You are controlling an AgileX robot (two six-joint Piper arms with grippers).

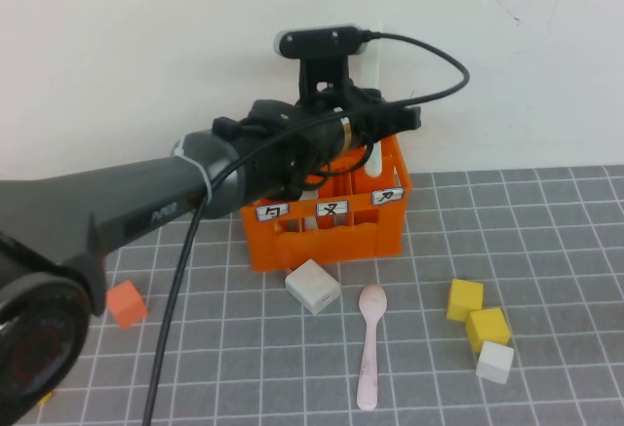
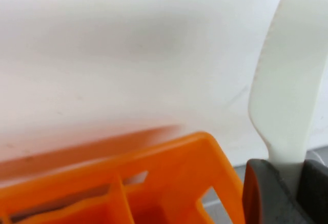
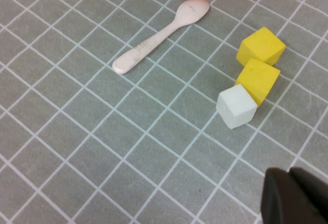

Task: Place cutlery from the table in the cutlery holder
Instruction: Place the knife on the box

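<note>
My left gripper (image 1: 375, 138) is up over the back right part of the crate (image 1: 327, 213), and its fingers (image 2: 261, 193) are clamped on the white knife (image 2: 289, 80). In the left wrist view the blade stands up from between the fingers against the wall, with the crate's orange rim just below and beside it. From the high view a pale strip of the knife shows hanging down near the right rear compartment, but my arm covers too much for me to say whether its lower end is already inside a compartment or only above the rim. So the knife is off the tabletop (image 1: 546, 251) and at the crate, not yet released.

My right gripper (image 3: 297, 198) is out of the high view; its own camera shows dark fingers together at the edge of the picture, holding nothing, well above the grid.

The pink spoon (image 1: 370, 353) lies flat on the tabletop in front of the crate, bowl toward the crate, handle pointing back at me, untouched. A white block (image 1: 313, 286) sits just beside its bowl end; two yellow cubes (image 1: 476, 314) and a white cube (image 1: 495, 361) sit to the right, well apart from it.

I judge the task roughly halfway: knife to be lowered and let go, then the spoon to be fetched and dropped in.
</note>
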